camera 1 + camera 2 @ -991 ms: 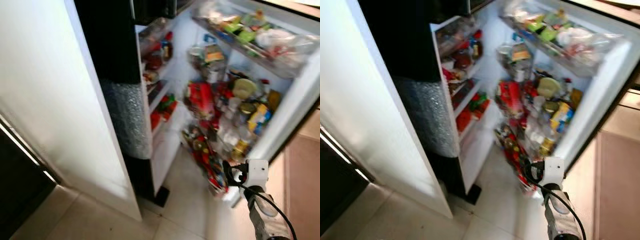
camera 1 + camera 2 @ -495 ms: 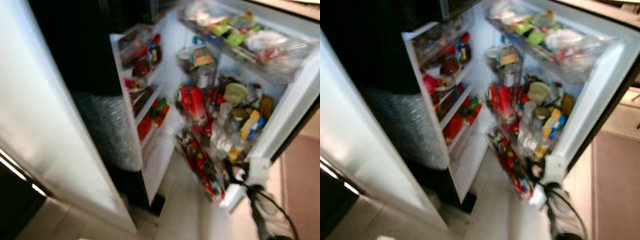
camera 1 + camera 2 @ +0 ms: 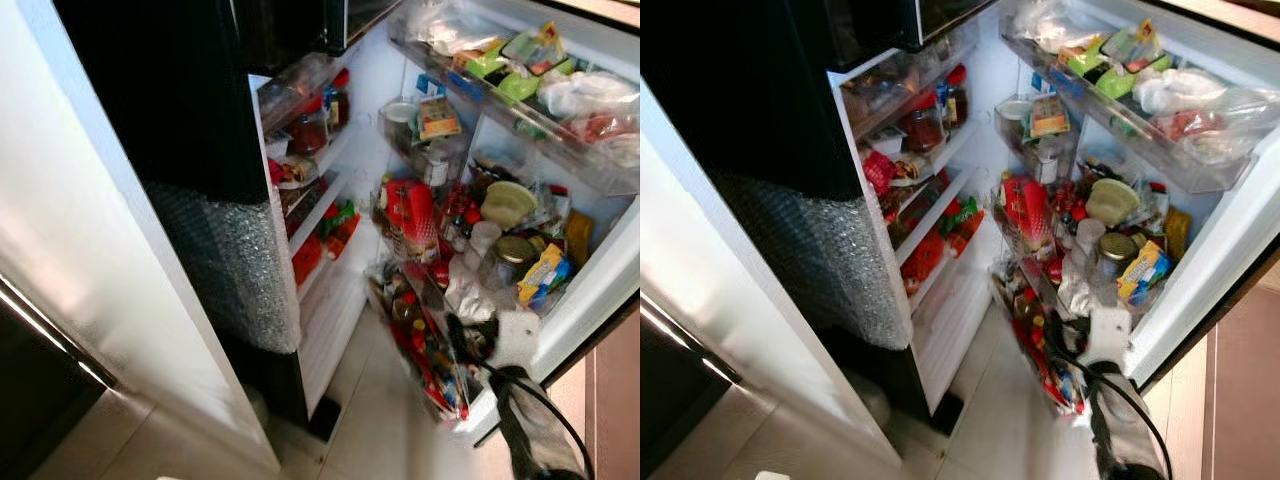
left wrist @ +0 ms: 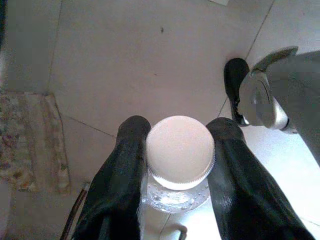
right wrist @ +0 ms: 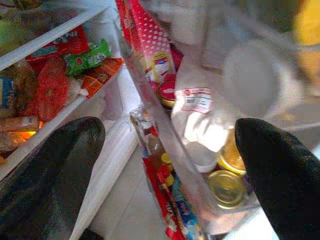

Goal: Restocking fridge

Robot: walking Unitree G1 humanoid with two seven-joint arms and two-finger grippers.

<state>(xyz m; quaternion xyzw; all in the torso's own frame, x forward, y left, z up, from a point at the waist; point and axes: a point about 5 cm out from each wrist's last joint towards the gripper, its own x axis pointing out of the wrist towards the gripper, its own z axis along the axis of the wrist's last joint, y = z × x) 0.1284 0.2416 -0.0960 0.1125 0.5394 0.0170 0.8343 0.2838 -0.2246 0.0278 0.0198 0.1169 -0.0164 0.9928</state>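
Left gripper pinched a clear white-capped plastic bottle | right gripper spread wide beside crammed white fridge door shelves | risk: knocking jars off.

Glossy white fridge door with clear plastic door bins. Silvery bubble-textured wrap over the dark glossy cabinet side. Pale, smooth, faintly shiny floor tiles; rough woven mat. Clear plastic bottle with matt white ribbed cap. Smooth, slightly glossy black fingers. Gold metal jar lids. Brushed silver metal arm.
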